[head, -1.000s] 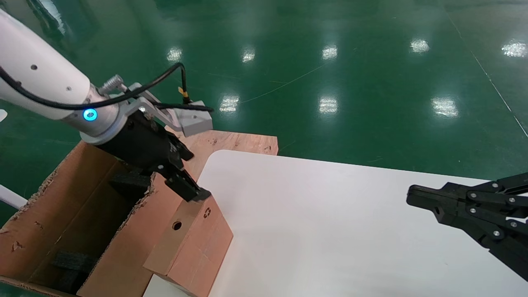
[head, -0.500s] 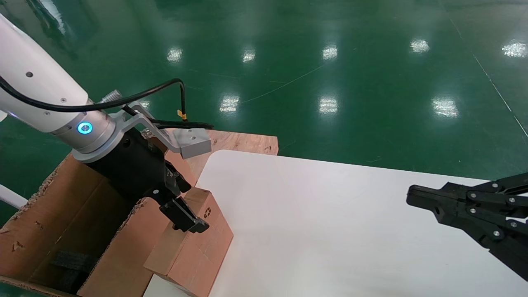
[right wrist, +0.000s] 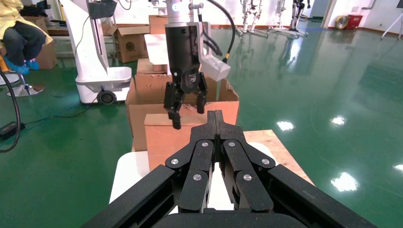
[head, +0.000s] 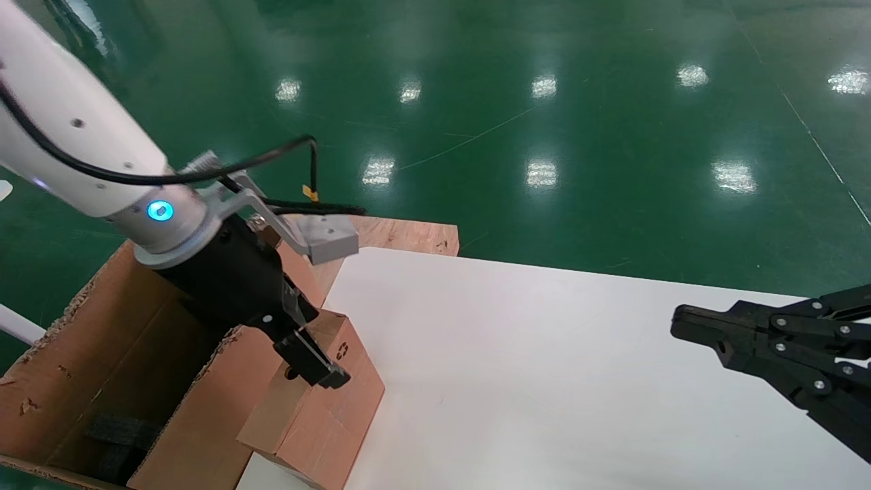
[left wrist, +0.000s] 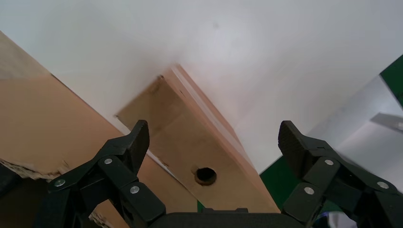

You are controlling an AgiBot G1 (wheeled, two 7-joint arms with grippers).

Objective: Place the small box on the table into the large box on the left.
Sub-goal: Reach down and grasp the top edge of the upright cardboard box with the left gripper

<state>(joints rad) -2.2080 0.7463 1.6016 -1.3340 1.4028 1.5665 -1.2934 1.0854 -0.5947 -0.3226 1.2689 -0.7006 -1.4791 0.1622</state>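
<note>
The small box [head: 320, 408] rests on the table [head: 544, 381] edge, touching the large box [head: 102, 381]. Left gripper [left wrist: 211, 142], spread wide, straddles its top; centre the jaws before closing. Right gripper [head: 687, 323], clenched empty, is parked far from the small box.

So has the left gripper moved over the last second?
Yes. The left gripper has come down toward the robot, from the small box's far top edge to beside its round hole. The box itself has stayed put on the table.
</note>
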